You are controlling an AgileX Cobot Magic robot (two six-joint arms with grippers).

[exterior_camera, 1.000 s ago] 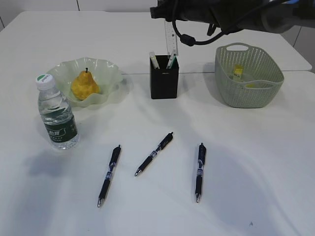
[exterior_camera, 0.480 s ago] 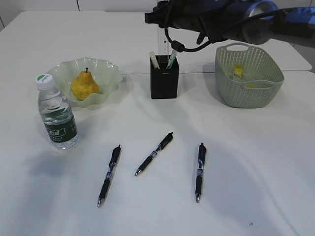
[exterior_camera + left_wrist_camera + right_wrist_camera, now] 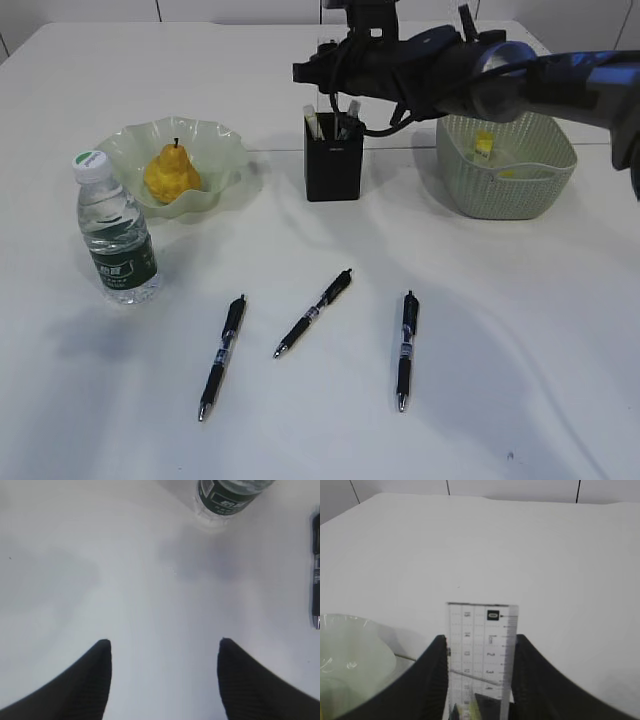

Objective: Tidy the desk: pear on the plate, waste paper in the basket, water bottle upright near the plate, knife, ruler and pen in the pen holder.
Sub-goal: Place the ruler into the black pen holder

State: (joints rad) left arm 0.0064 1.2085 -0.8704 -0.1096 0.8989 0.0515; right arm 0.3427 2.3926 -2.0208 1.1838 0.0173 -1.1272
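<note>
My right gripper (image 3: 332, 80) hangs just above the black pen holder (image 3: 333, 165), shut on the clear ruler (image 3: 480, 645). The ruler stands upright with its lower end inside the holder. Two white-and-green items (image 3: 347, 121) also stand in the holder; I cannot tell whether one is the knife. The pear (image 3: 172, 172) lies on the wavy green plate (image 3: 222, 145). The water bottle (image 3: 115, 235) stands upright in front of the plate. Three pens (image 3: 314, 312) lie on the desk (image 3: 520, 330). Yellow waste paper (image 3: 484, 145) sits in the basket (image 3: 505, 195). My left gripper (image 3: 162, 641) is open over bare desk.
The other two pens (image 3: 222, 355) (image 3: 405, 348) lie left and right of the middle one. In the left wrist view the bottle base (image 3: 225, 497) is at the top and a pen (image 3: 316, 570) at the right edge. The plate rim (image 3: 350, 645) shows at the right wrist view's lower left.
The right arm has come down over the pen holder, and the ruler has sunk with it, its lower end now in the holder and much of it still above the rim. Everything else stays put.
</note>
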